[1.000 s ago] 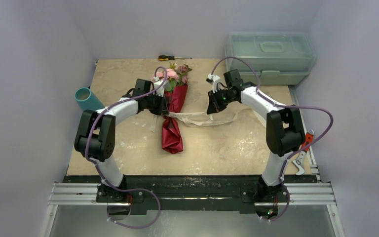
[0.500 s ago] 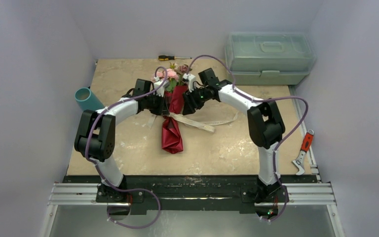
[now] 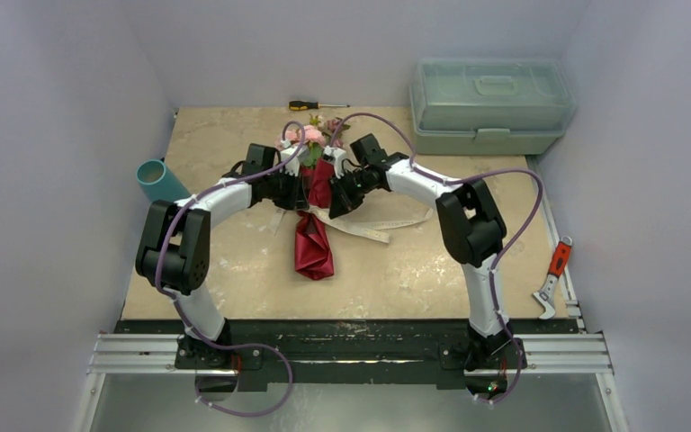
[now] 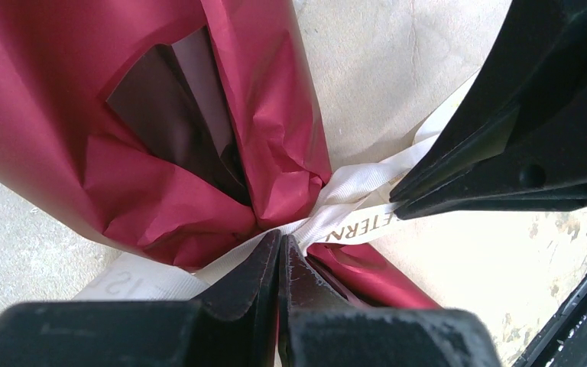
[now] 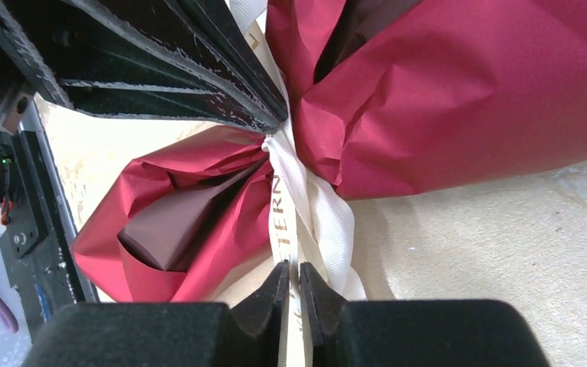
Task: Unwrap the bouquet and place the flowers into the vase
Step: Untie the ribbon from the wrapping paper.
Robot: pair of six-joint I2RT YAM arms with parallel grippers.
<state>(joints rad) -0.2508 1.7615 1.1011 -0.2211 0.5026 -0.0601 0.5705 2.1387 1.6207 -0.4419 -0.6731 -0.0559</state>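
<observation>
Newly swung in from the right side of the table (image 3: 396, 261) to meet the left arm (image 3: 225, 193) over the bouquet (image 3: 313, 243), flat mid-table in creased maroon paper (image 4: 61, 92), well apart from the teal cylindrical vase (image 3: 155, 178) at the left edge. Pinches the flat cream ribbon (image 5: 313, 214) in the nearly closed right gripper (image 5: 291, 267); presses the fully shut left gripper (image 4: 279, 238) to the cinched waist, grip there unclear, apparently poised to pull the tie loose.

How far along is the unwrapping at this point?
Done: nothing finished; the ribbon trails loose on the table but still cinches the paper. In hand: left gripper shut at the waist, right gripper pinching the ribbon there. To do: free the ribbon, open the paper, move the flowers to the vase at the table's left edge.
</observation>
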